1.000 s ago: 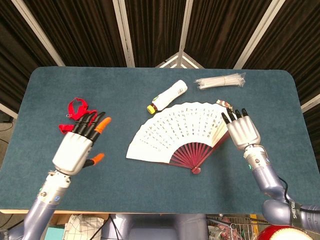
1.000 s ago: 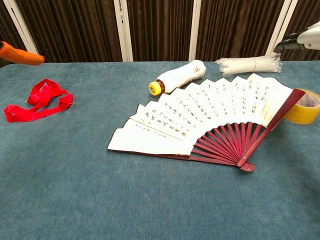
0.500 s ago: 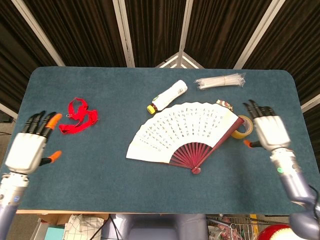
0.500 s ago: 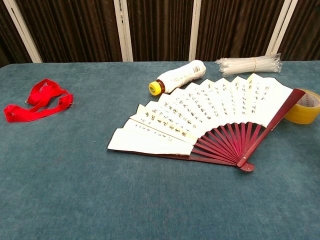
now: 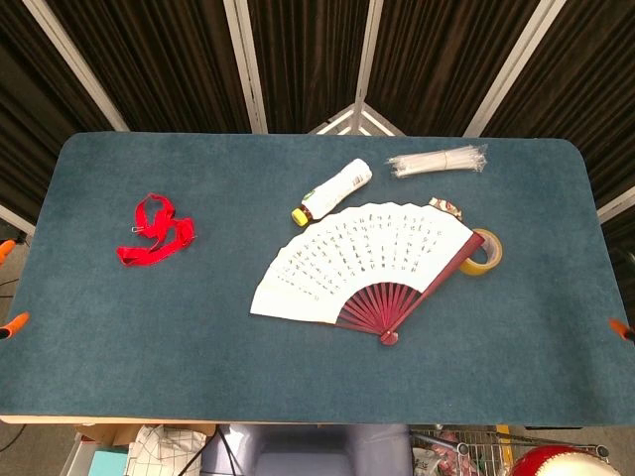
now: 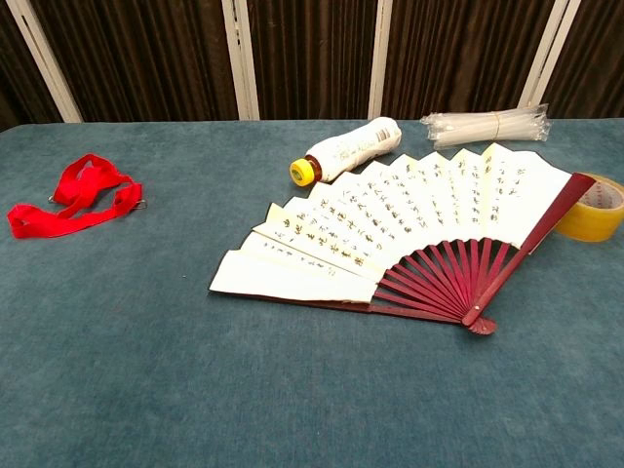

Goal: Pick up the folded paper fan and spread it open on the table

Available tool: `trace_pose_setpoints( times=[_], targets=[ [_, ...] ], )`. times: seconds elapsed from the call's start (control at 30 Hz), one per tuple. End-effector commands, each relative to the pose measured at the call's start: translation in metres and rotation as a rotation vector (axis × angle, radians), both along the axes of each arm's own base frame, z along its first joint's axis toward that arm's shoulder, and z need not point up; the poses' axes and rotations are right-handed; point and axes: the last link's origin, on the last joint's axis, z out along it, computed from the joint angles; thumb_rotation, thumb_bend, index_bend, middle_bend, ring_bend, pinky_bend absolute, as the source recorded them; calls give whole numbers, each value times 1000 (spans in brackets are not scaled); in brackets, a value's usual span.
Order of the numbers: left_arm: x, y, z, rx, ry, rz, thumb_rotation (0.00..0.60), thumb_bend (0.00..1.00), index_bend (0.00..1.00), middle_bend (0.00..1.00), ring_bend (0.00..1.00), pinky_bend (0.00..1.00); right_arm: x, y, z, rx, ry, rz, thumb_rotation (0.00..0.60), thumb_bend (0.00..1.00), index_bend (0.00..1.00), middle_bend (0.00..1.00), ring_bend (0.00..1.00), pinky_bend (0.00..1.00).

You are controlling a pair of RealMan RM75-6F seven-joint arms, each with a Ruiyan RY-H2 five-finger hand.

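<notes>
The left hand [image 5: 8,288] showed only as orange fingertips at the left frame edge of the head view; whether it was spread or curled could not be told. The right hand [image 5: 621,329] was likewise reduced to one orange tip at the right edge, its condition undeterminable. The chest view showed neither hand.

The paper fan [image 5: 367,266] lay fully spread and flat on the table [image 5: 198,327], right of centre, well apart from both hands and touched by neither. Its dark red guard stick rested against a roll of yellow tape [image 5: 483,253].

The chest view made the black characters on the leaf legible as writing. A small item behind the fan's upper right corner appeared only in the head view and could not be identified.

A white bottle [image 5: 332,190] with yellow cap lay just beyond the fan.
</notes>
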Motion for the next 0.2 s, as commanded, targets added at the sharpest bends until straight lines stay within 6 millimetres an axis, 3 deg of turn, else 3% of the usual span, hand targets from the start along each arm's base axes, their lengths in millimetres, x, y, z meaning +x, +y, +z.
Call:
trace_pose_setpoints(
  times=[0.03,0.2],
  targets=[
    [-2,-2,1,12,-3,-4,600,236,96,88,0,98,-12,16,8,21,28,-26,600,155,95,47,181,152],
    [1,-1,2,34,-5,-31,600,237,95,88,0,98,-12,17,14,2,-10,-25,600,155,94,47,181,152]
  ],
)
